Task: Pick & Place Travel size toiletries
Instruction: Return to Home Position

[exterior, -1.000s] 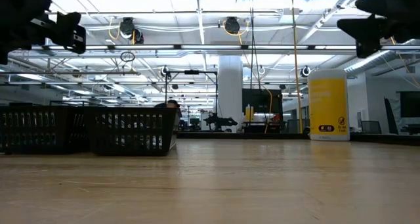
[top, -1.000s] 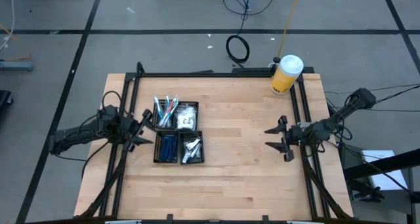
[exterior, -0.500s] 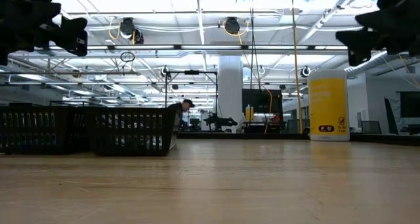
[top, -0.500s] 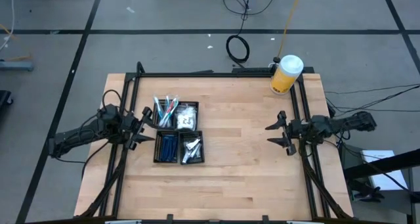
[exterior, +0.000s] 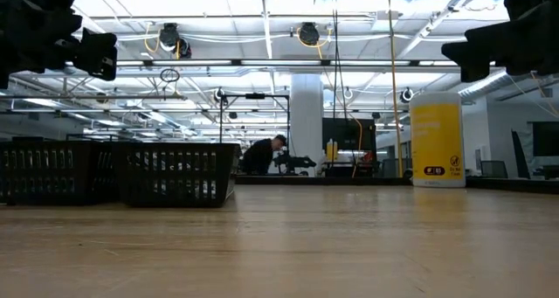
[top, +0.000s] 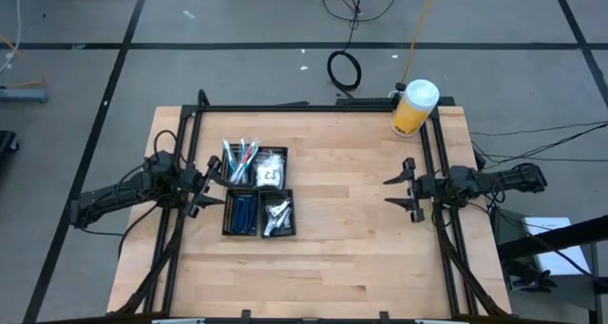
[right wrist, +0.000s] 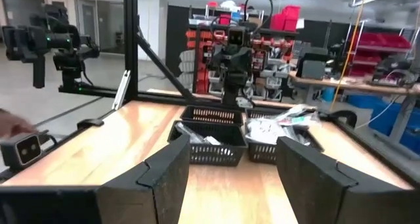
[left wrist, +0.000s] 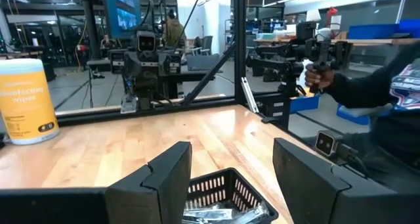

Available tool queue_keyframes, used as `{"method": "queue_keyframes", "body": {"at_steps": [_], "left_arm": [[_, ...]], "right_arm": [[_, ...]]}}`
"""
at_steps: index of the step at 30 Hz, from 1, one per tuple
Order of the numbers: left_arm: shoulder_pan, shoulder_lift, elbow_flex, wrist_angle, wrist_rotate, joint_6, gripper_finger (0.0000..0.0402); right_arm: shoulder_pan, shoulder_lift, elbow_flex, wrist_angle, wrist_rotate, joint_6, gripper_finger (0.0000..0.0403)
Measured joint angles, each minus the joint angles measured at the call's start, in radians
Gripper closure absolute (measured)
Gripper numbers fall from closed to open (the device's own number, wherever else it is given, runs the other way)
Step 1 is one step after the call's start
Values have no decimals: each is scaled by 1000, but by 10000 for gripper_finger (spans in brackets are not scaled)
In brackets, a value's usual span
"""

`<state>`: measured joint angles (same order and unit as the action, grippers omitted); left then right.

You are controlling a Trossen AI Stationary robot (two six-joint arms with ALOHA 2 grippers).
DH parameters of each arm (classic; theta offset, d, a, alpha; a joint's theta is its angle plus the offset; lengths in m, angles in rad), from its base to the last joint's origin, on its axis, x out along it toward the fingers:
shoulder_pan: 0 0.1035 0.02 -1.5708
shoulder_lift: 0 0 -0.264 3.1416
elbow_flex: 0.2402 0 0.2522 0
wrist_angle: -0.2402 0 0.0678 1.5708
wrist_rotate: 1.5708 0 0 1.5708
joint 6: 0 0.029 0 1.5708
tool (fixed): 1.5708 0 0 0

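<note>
The black four-compartment tray (top: 258,191) stands on the table's left half and holds the toiletries: thin sticks (top: 239,159), white-clear packets (top: 271,168), blue pieces (top: 243,212) and silvery tubes (top: 277,216). My left gripper (top: 200,186) hovers open just left of the tray, above the table, and the tray's corner (left wrist: 223,192) shows between its fingers. My right gripper (top: 400,190) hovers open near the table's right rail, pointing toward the tray (right wrist: 226,145) far off. In the low view both grippers, left (exterior: 94,53) and right (exterior: 467,58), hang well above the tabletop.
A big yellow jar with a white lid (top: 414,107) stands at the far right corner. A black frame (top: 313,107) runs along the table's far, left and right edges. Bare wood lies between the tray and my right gripper. A person (exterior: 262,155) moves in the room behind.
My right arm has folded down, its raised rear part dropping level toward the right edge, while its gripper has stayed open near the right rail. The person in the background has walked to the right.
</note>
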<state>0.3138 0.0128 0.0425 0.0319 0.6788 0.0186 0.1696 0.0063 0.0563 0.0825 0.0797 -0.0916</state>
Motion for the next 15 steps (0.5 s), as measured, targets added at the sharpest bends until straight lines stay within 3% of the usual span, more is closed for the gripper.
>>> {"method": "queue_keyframes", "body": {"at_steps": [15], "left_arm": [[0,0,0,2,0,0,190]], "right_arm": [[0,0,0,3,-2,34,188]]}}
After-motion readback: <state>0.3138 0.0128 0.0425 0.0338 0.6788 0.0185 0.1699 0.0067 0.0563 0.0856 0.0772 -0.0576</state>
